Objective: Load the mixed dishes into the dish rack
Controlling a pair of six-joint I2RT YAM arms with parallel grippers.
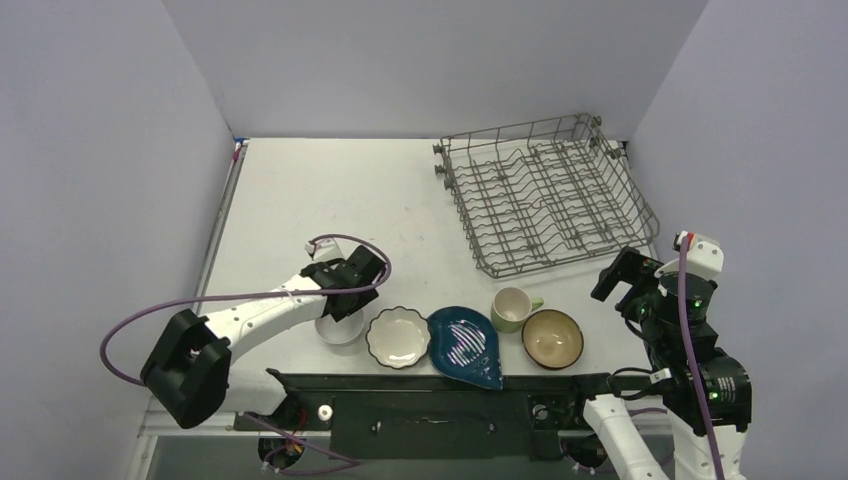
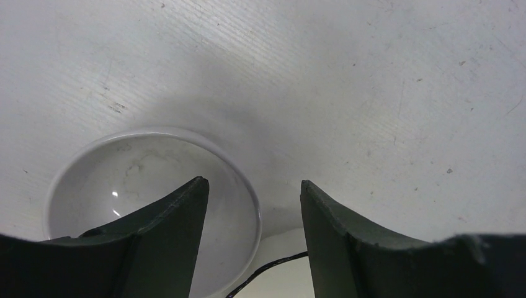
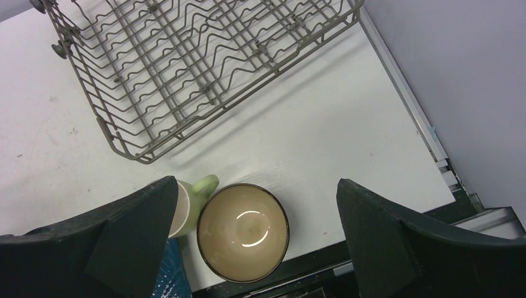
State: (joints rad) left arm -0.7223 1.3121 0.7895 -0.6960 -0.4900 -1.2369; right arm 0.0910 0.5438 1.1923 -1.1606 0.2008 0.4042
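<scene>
Nothing is loaded yet: the dish rack [image 1: 565,255] sits bare at about two o'clock on the desk [image 1: 330,200], angled a little, its tines holding no dish. All five pieces wait in a row along the six o'clock edge. From the nine o'clock end they run: small white bowl [image 1: 338,330], white scalloped plate [image 1: 398,337], dark blue leaf-shaped dish [image 1: 466,345], then the brown bowl [image 1: 552,338] at the three o'clock end, with the pale green mug [image 1: 512,308] just off it at ten o'clock, nearest the rack.

The left pincer [image 2: 254,189] is down over the small white bowl, one finger inside, one outside, astride the rim at the bowl's one o'clock side. The fingers stand apart and I see no contact, but they are closing on the rim, with the first pick under way. The right pincer [image 3: 257,183] hangs spread wide above the brown bowl, grasping nothing.

So every dish is left to move, by my reckoning.

The desk is white and matt, scuffed and flecked with small dark marks. Pale lilac-grey walls close it in at nine, twelve and three o'clock, and a black strip carrying the arm bases runs along six o'clock
</scene>
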